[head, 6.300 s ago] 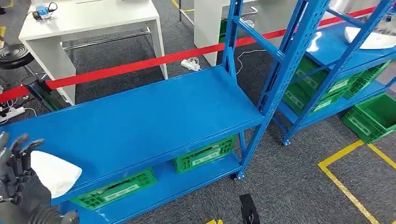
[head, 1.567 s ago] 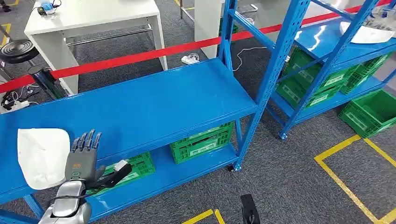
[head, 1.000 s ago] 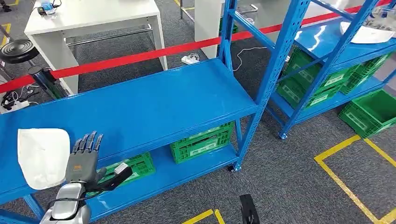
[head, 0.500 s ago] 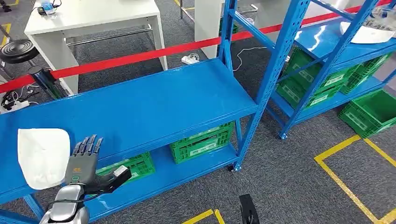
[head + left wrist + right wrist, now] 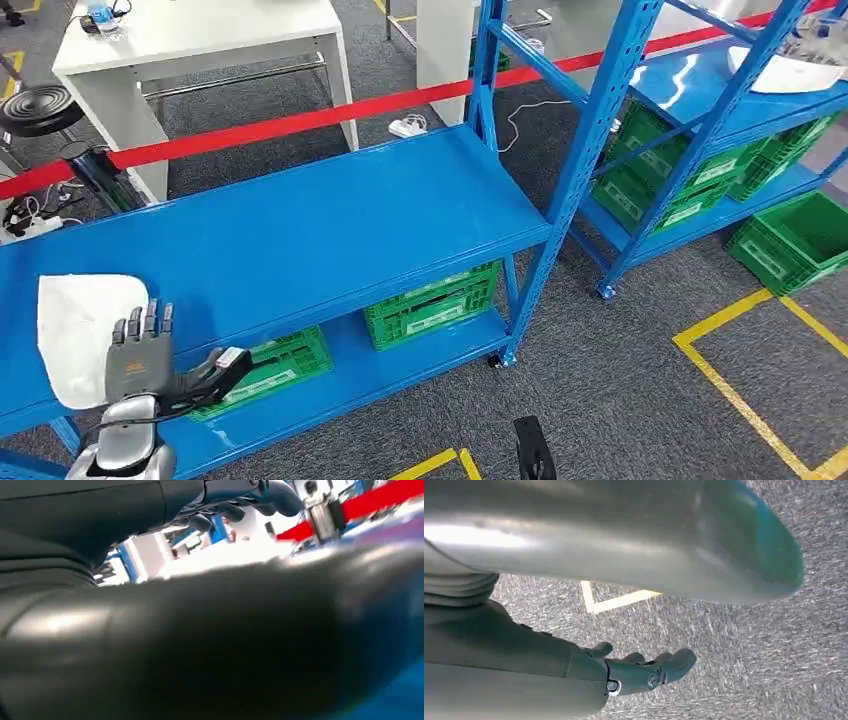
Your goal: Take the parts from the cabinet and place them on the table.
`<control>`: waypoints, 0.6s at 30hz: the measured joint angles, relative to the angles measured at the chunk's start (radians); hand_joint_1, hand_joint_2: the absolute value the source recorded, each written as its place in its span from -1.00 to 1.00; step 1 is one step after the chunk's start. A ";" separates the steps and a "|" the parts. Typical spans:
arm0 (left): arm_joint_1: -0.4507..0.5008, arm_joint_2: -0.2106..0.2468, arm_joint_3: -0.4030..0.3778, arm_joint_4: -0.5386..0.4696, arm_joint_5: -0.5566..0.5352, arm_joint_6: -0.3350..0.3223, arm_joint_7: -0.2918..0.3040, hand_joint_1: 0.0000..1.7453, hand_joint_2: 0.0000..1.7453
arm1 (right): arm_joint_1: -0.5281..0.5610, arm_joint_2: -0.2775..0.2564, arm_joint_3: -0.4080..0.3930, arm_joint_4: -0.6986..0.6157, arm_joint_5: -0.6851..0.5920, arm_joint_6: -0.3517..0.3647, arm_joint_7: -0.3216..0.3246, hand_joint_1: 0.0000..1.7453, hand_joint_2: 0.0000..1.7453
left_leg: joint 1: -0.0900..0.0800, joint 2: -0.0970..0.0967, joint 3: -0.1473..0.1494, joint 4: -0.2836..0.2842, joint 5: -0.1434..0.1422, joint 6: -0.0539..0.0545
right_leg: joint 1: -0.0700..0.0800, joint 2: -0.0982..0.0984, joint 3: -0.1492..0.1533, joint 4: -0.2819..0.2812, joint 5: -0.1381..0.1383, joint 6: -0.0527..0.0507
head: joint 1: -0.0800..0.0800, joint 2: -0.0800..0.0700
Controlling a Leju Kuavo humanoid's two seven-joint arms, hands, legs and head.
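A white flat part (image 5: 82,330) lies on the blue cabinet shelf (image 5: 300,240) near its left front edge. My left hand (image 5: 145,362) hovers at the shelf's front edge, its fingers spread and reaching over the part's near right corner, its thumb stuck out to the right; it holds nothing. In the left wrist view the left hand (image 5: 150,605) is a blurred dark mass close to the lens, with the white part (image 5: 220,560) beyond it. My right hand (image 5: 644,672) hangs over the grey carpet, its fingers loosely extended and holding nothing.
Green crates (image 5: 435,305) sit on the lower shelf. A second blue rack (image 5: 720,120) at the right carries another white part (image 5: 790,72). A white table (image 5: 190,45) stands behind a red barrier tape (image 5: 300,122). Yellow floor lines (image 5: 740,400) mark the carpet.
My left hand has slid left along the shelf's front edge, from beside the white part to over its near right corner. Since the oldest frame the camera has shifted.
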 joint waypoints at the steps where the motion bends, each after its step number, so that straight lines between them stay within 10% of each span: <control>1: 0.000 0.007 -0.001 0.003 0.000 -0.011 0.006 -1.00 -1.00 | 0.000 0.000 -0.001 0.000 0.000 0.000 0.000 -1.00 -1.00 | 0.000 0.000 0.000 0.000 0.000 0.000 | 0.000 0.000 0.000 0.000 0.000 0.000 | 0.000 0.000; 18: 0.001 0.047 -0.003 0.031 0.000 -0.067 0.017 -1.00 -1.00 | 0.000 0.000 -0.008 0.000 0.006 -0.001 -0.003 -1.00 -1.00 | 0.000 0.000 0.000 0.000 0.000 0.000 | 0.000 0.000 0.000 0.000 0.000 0.000 | 0.000 0.000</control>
